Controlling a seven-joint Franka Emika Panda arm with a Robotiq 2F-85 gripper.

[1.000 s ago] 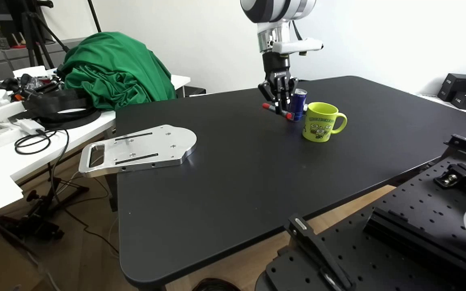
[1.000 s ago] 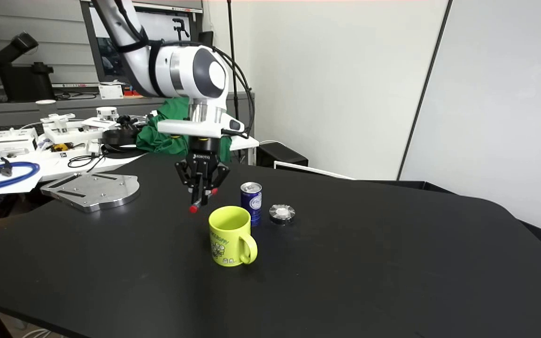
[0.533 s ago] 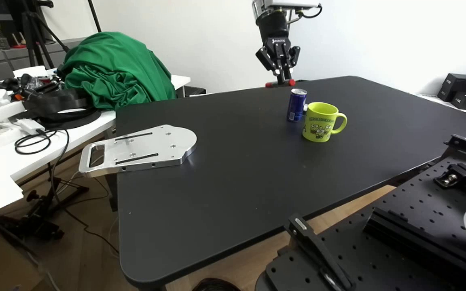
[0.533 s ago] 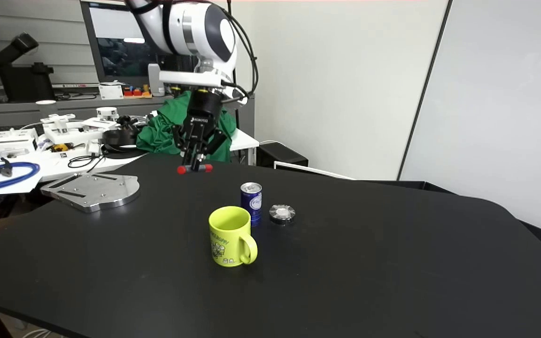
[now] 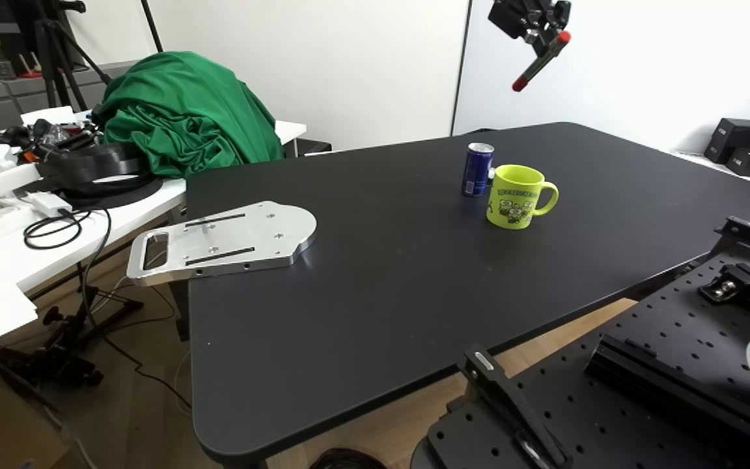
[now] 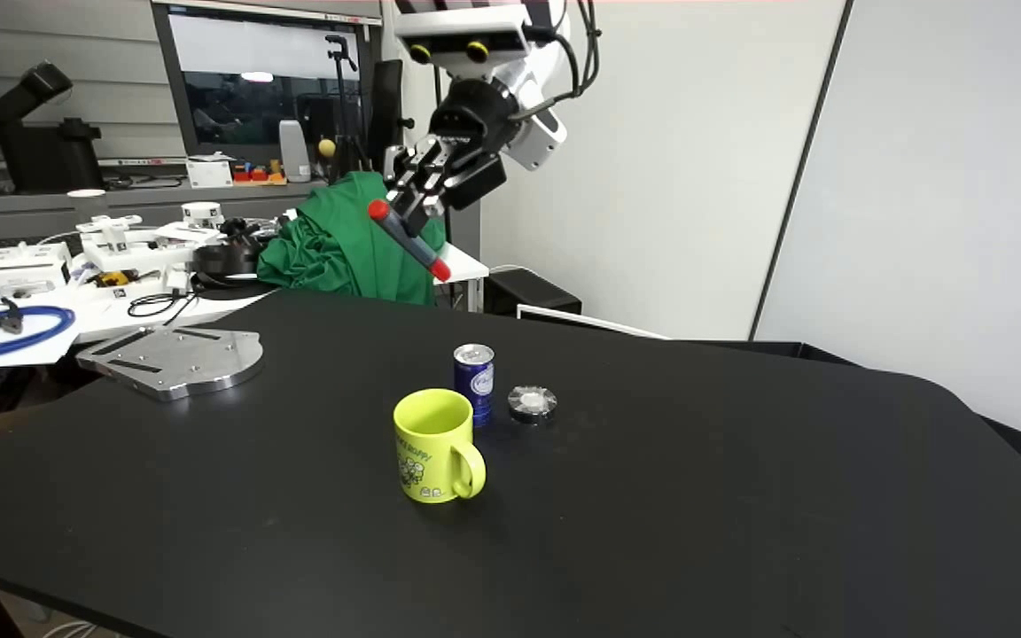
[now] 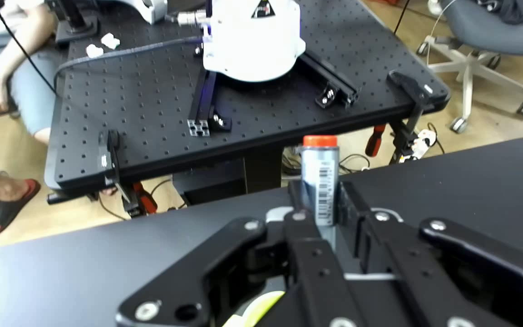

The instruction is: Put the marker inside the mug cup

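The marker, a short grey stick with red ends, is held in the air, slanted, in both exterior views [image 5: 541,63] [image 6: 411,241]. My gripper [image 6: 413,215] is shut on the marker. In the wrist view, the marker [image 7: 319,181] stands between the gripper's [image 7: 321,200] fingertips, with one red end pointing away from the gripper. The lime mug cup stands upright on the black table in both exterior views [image 5: 512,203] [image 6: 429,454], well below the gripper. In the wrist view only a sliver of the mug [image 7: 263,306] shows behind the left finger linkage.
A blue can [image 5: 476,170] stands close beside the mug. A small round silver-and-black disc [image 6: 532,404] lies beyond it. A silver metal plate [image 5: 238,238] lies at the table's edge. A perforated black platform [image 7: 152,118] bears the white robot base [image 7: 254,41].
My gripper has risen from near the table with the marker in it and moved right in both exterior views. The wrist has tilted, and the marker now slants steeply. The mug has not moved.
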